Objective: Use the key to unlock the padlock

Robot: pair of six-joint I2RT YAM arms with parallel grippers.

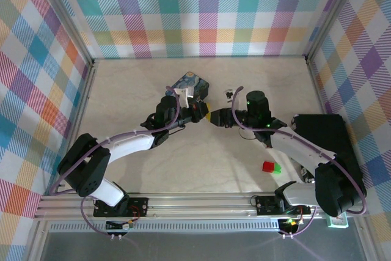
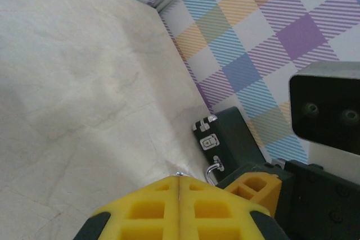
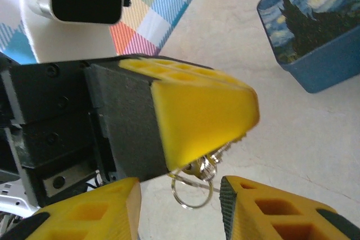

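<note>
Left gripper (image 3: 208, 111) is clamped fully shut, yellow foam fingers pressed flat together. It's pinching the small silvery metal key bunch (image 3: 202, 167), just the one bunch, with its thin wire ring dangling out below the tips. Right gripper (image 3: 180, 190) faces it nose to nose with its jaws partly open, one yellow finger on each side of that ring. As far as I can see, neither pad touches it. So that's two grippers, and only one of them holding anything.

One silvery shackle shows on the front of the black case on the pale marble-look table (image 1: 134, 84). It's by the right wall, far to the right of the single blue starry-night tin (image 1: 194, 82). One small red block (image 1: 267, 166) and one green block (image 1: 277, 168) sit touching each other, near the right arm.
</note>
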